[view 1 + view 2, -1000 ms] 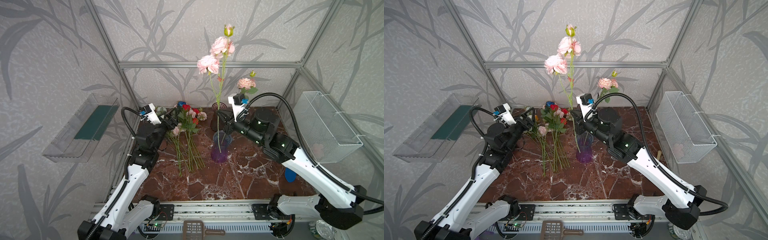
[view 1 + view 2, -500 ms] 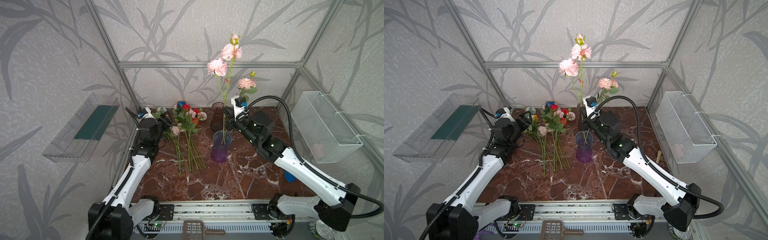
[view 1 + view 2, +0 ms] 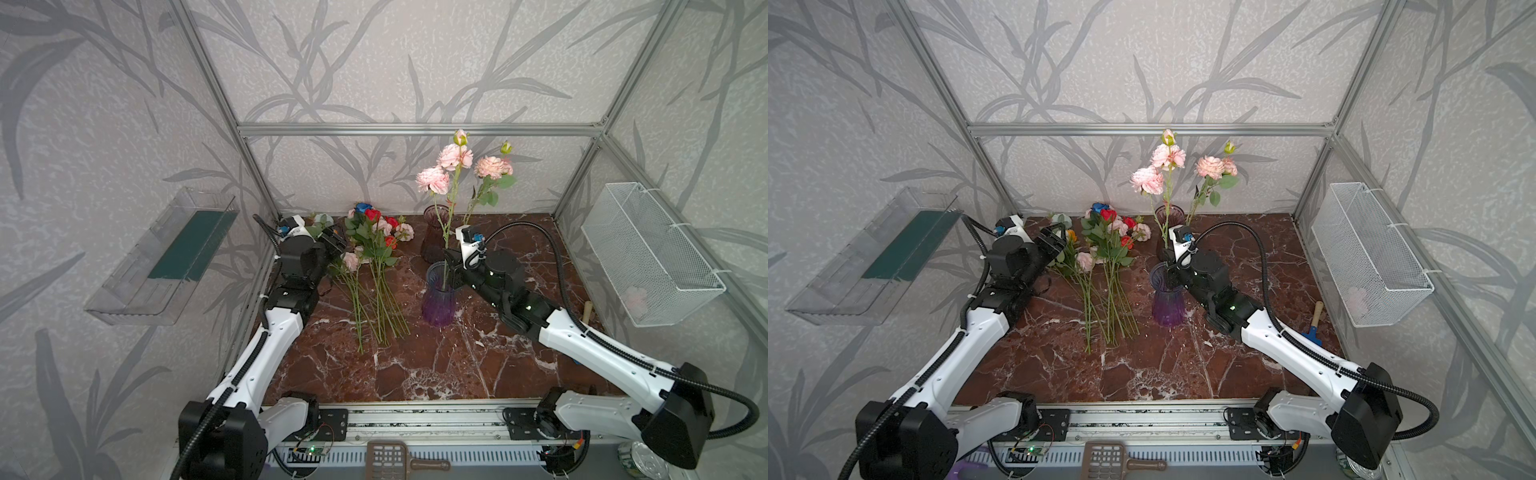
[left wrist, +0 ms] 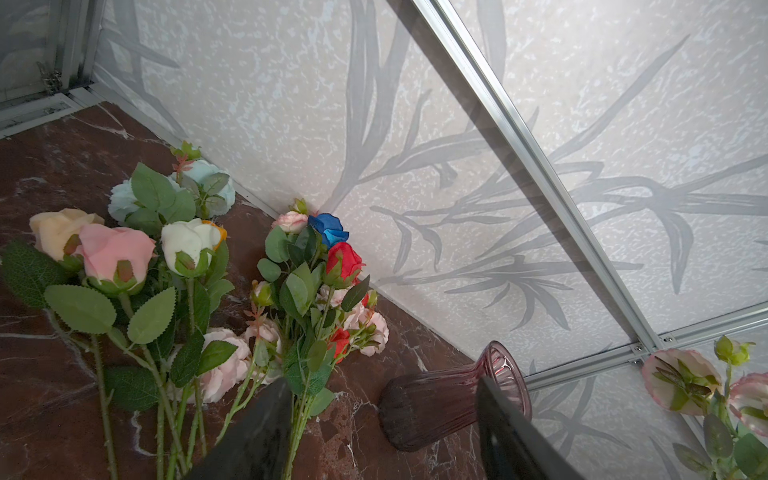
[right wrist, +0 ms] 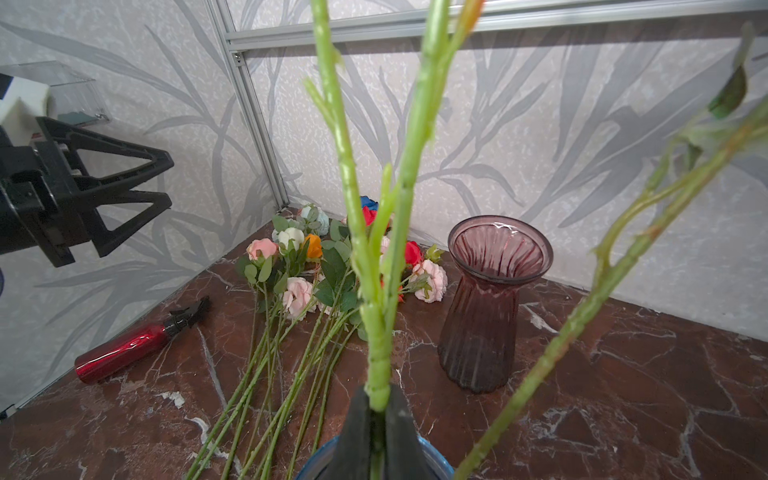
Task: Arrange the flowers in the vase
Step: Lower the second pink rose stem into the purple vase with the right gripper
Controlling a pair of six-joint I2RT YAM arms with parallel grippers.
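Your right fingers clamp the pink flower's green stem in the purple ribbed glass vase; release next. Left fingers apart.

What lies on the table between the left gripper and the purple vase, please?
Loose flowers lie flat on the marble there; both top views show them.

A red spray bottle lies on its side on the marble bench near the left wall, and a wooden-handled tool lies at the right edge. A clear plastic tray hangs on the left wall, a white wire basket on the right wall with something pale pink inside. Before the bench lie a brown slotted scoop and a metal tin.
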